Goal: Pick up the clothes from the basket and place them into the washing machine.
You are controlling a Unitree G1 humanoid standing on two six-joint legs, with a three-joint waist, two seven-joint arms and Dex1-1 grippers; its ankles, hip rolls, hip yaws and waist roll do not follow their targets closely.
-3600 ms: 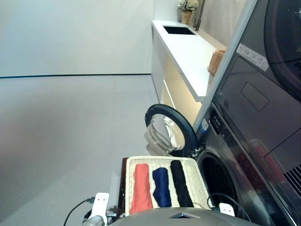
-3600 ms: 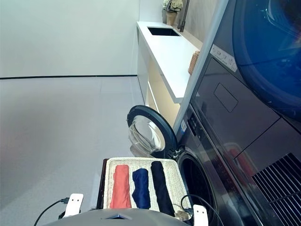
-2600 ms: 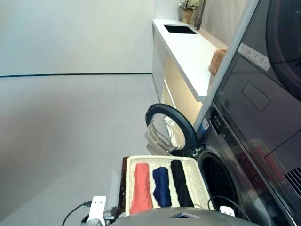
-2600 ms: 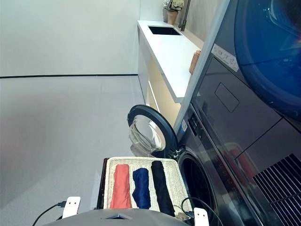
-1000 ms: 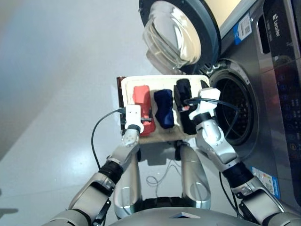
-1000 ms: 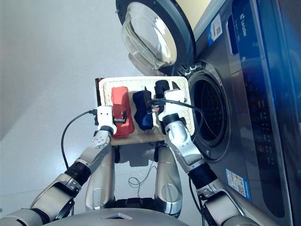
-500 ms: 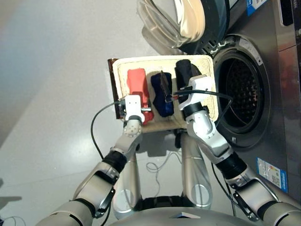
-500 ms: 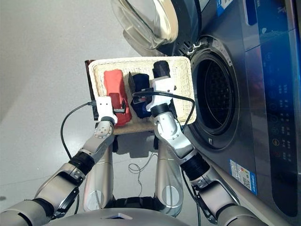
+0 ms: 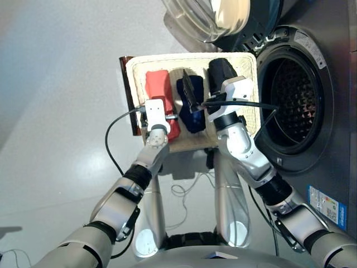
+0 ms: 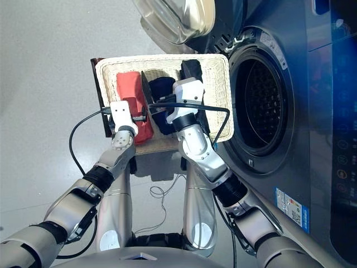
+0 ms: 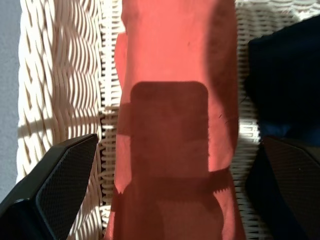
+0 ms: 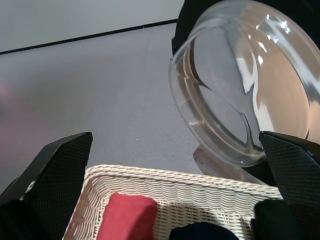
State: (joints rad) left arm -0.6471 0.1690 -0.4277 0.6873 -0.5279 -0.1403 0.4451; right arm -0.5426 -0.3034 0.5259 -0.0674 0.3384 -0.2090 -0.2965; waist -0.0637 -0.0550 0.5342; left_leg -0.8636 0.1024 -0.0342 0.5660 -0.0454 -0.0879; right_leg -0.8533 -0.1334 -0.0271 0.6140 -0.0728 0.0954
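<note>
Both arms have reached farther over the basket (image 9: pixel 248 67). The left gripper (image 11: pixel 165 170), fingers wide, hangs over the coral-red garment (image 9: pixel 159 89); the right gripper (image 12: pixel 175 165), also spread wide, hovers above the navy garment (image 9: pixel 187 111) and the black garment (image 9: pixel 220 70). The washing machine (image 9: pixel 301 111) stands open to the right.

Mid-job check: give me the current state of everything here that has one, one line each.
washing machine: door swung open, no clothes visible in drum
basket: holds all three clothes
coral-red garment: folded, in basket
navy garment: in basket
black garment: in basket
left end effector: open over coral-red garment
right end effector: open, empty
</note>
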